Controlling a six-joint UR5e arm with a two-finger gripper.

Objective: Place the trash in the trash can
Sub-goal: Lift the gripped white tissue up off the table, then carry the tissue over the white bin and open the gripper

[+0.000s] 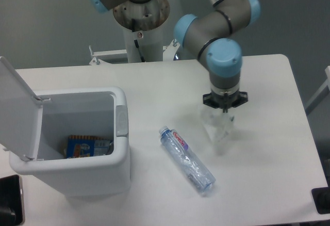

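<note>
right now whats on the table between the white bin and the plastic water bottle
Nothing: in the fixed camera view, only bare white table separates the open white plastic bin from the crushed clear blue-tinted plastic water bottle.

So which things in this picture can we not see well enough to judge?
- Tool: wrist hides its fingers; open or shut unclear.
- Clear wrapper: pale on white table; grasp unclear.
- Trash can: front wall hides most contents; one colourful packet shows.
- Bottle: label too small to read.
</note>
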